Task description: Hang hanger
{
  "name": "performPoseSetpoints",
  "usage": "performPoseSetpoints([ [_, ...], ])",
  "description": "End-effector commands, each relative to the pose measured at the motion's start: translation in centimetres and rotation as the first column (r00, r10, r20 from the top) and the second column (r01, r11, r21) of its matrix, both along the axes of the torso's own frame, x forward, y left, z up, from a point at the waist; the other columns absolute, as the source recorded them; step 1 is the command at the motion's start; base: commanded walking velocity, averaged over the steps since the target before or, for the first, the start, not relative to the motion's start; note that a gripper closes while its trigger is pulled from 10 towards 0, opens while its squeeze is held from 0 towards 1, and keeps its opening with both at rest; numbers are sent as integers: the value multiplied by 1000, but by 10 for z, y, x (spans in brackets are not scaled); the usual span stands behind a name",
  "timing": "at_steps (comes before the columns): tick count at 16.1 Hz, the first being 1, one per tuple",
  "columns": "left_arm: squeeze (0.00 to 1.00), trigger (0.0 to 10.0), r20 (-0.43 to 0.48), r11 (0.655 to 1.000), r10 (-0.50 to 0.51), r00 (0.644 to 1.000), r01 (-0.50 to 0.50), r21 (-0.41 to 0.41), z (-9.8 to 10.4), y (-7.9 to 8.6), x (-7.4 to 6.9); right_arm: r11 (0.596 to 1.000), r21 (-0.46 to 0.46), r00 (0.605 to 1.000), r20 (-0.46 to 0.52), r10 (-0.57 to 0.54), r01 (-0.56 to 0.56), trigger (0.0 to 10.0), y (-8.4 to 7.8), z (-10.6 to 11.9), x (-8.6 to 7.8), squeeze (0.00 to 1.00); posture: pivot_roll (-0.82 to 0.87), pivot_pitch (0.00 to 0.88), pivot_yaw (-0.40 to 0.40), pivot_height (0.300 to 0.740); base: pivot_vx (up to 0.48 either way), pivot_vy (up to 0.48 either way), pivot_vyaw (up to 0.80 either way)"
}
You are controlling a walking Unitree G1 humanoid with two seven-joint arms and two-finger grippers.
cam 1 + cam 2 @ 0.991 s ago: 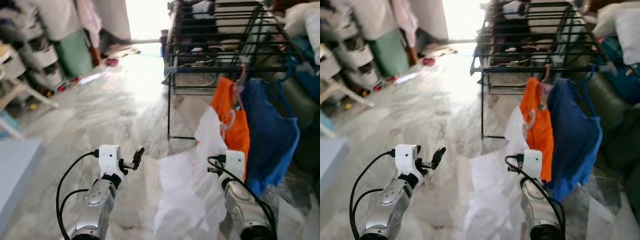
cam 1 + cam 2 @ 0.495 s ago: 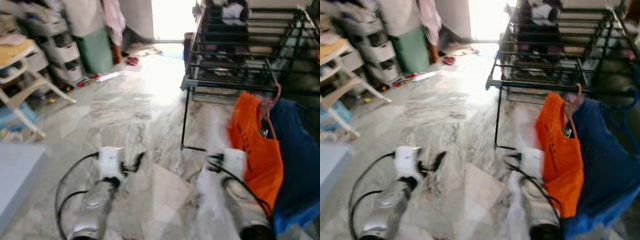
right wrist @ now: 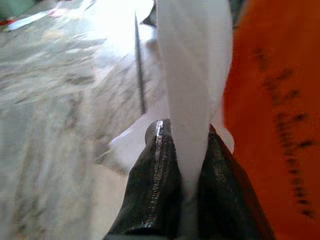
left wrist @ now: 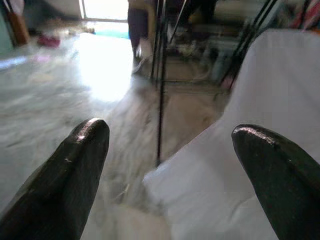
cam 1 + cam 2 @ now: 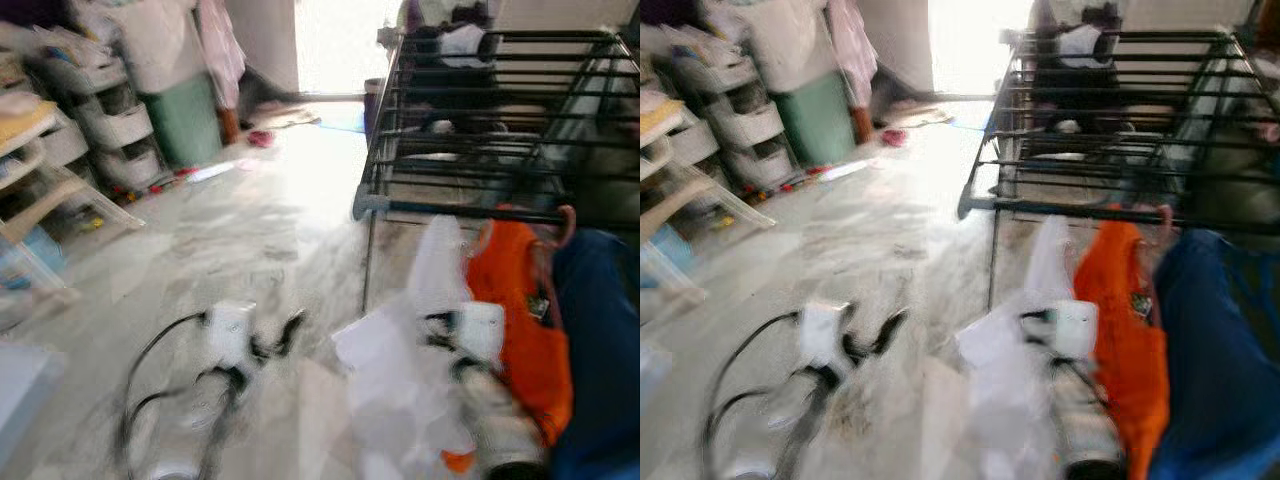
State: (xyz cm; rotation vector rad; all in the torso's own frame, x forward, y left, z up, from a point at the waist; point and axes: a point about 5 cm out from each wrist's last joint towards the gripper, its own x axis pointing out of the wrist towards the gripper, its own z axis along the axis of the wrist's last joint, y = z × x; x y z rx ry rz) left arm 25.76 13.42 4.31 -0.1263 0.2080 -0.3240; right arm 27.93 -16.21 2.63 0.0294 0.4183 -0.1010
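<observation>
The right gripper is clamped on a fold of white cloth, which rises straight up between its two black fingers; the left gripper stands wide apart, holding nothing, with marble floor and the cloth's edge beyond it. In the head views both arms are smeared by motion blur. The cloth hangs from the right gripper at about 5 o'clock in the scene, just beside an orange shirt and a blue garment that hang from the front rail of the black rack at 2 o'clock; a pinkish hanger hook sits on that rail between them. Whether the cloth itself is on a hanger cannot be told. Compared with a second ago, the whole picture has shifted: the rack now sits lower and nearer, and its front rail crosses at mid-height, so the camera has moved forward. The cloth, which a second ago spread broadly between the arms, is now bunched closer to the right arm and reaches up toward the rail. Storage shelves and a green bin stand at 10 to 11 o'clock, with a bright doorway at 12.
</observation>
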Motion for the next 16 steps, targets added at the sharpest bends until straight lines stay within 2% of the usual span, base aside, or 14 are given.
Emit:
performPoseSetpoints([
  [1, 0, 10000, 26, 1000, -26, 999, 26, 0, 8, -9, 4, 1000, -21, 998, 58, -8, 10, 10000, -7, 14, 6, 0, -150, 0, 64, 740, 446, 0, -800],
  [3, 0, 10000, 35, 999, -35, 999, 36, -13, 10, -10, 3, 1000, -31, 998, 58, 5, -3, 10000, -6, 14, 8, 0, -151, 0, 65, 740, 439, 0, -238],
  [5, 0, 10000, 50, 998, -43, 998, 45, -34, 11, -9, 0, 999, -35, 998, 57, 10, -8, 10000, -6, 14, 7, 0, -152, 0, 64, 740, 0, 0, 0],
  [11, 0, 10000, 2, 997, -65, 998, 65, 30, -4, 6, -19, 999, -45, 999, 24, 27, -26, 10000, -4, 5, -5, 0, -151, 0, 61, 740, 0, 0, 0],
  [16, 0, 10000, -29, 995, -57, 998, 59, 76, -12, 16, -26, 999, -27, 999, -40, 29, -30, 10000, -4, -9, -19, 0, -153, 0, 74, 740, 0, 0, 0],
])
